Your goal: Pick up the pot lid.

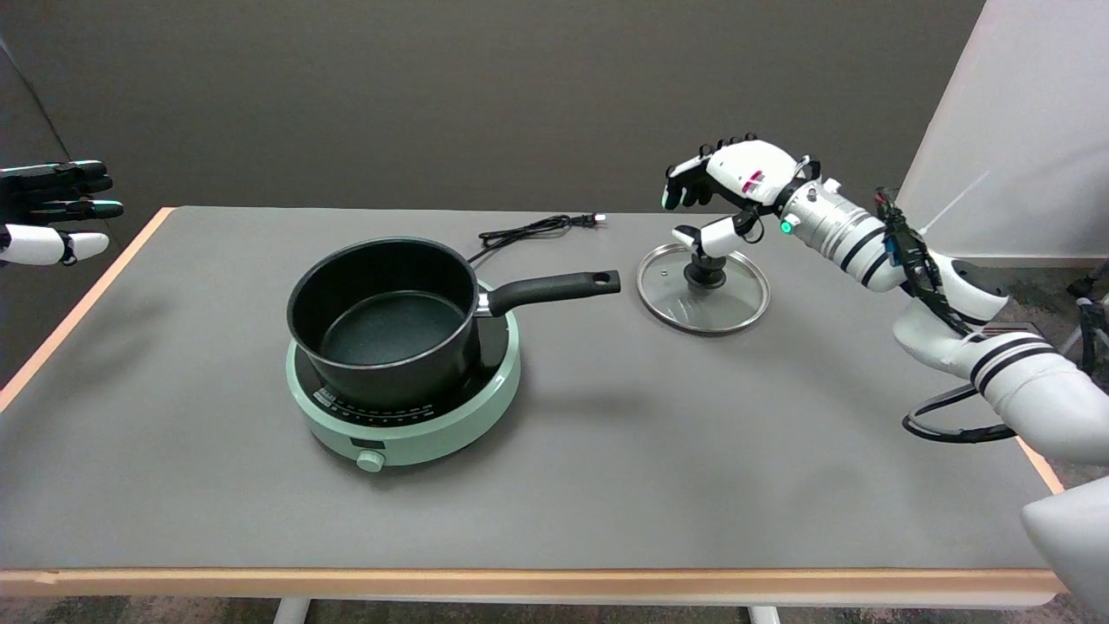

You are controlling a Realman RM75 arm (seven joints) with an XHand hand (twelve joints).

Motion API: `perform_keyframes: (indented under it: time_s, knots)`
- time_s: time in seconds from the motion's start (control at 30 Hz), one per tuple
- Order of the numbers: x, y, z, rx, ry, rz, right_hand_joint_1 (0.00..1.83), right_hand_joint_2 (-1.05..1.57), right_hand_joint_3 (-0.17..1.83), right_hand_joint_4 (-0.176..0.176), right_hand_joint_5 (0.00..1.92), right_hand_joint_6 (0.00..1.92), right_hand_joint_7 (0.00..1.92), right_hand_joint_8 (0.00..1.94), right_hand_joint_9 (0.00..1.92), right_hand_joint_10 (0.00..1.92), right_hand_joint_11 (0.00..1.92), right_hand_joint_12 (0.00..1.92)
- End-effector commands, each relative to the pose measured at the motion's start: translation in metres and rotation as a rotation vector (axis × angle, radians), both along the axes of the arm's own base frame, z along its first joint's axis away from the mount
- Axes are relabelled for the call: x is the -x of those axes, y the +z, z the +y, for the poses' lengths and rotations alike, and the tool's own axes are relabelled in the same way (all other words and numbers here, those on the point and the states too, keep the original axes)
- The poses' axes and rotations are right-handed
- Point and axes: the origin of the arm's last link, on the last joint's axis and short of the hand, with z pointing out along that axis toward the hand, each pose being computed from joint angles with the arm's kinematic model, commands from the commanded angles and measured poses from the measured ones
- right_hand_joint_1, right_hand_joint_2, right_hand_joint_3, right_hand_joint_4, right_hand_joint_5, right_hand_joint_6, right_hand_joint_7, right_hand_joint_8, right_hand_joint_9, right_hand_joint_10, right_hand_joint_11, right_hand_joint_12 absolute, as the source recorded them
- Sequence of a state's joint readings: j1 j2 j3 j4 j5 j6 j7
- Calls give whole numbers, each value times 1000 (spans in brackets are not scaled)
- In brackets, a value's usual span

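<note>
Right now the lid [703, 299] lies flat on the desk [606, 451], right of centre; the right hand [726, 186] hovers spread above its knob [704, 274]. Best to centre before closing.

A grey table [606, 485] with a light wooden edge carried a mint-green induction cooker [407, 416]. On the cooker stood a black pot [385, 321], and its long handle pointed to the right. A black cable [528, 230] lay behind the pot. To the right of the handle, a glass pot lid [703, 290] with a black knob [705, 273] lay flat on the table. The right hand [728, 186] hung just above the knob with fingers spread and curved, holding nothing. Its thumb was near the knob; whether it touched was unclear.
</note>
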State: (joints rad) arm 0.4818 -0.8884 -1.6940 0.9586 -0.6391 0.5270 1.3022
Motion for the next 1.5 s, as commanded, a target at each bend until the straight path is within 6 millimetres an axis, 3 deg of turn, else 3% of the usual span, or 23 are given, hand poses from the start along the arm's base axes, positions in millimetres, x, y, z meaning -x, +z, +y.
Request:
perform_keyframes:
  time_s: [0.03, 0.17, 0.23, 0.43, 0.6, 0.9, 1.3, 1.5]
  knots:
    - [21, 7, -3, 34, -66, 17, 844, 678, 796, 96, 733, 576, 891, 390, 834, 763, 591, 1308]
    - [21, 13, -3, 55, -85, 24, 892, 648, 834, 95, 703, 449, 823, 316, 817, 751, 580, 1316]
    - [22, 15, -3, 60, -89, 33, 868, 617, 922, 100, 667, 471, 794, 309, 804, 753, 563, 1330]
    - [25, 19, -1, 73, -101, 32, 893, 607, 927, 102, 656, 434, 759, 272, 789, 723, 558, 1328]
    - [25, 23, 0, 83, -100, 37, 894, 578, 917, 111, 663, 409, 659, 214, 653, 495, 450, 1174]
    - [30, 28, 2, 98, -116, 37, 873, 555, 927, 118, 660, 382, 527, 191, 539, 339, 413, 1064]
    - [38, 34, 0, 122, -144, 27, 882, 555, 935, 115, 643, 350, 536, 192, 560, 355, 415, 1059]
    - [38, 28, -6, 111, -147, 31, 906, 521, 983, 85, 550, 248, 545, 180, 558, 391, 425, 1075]
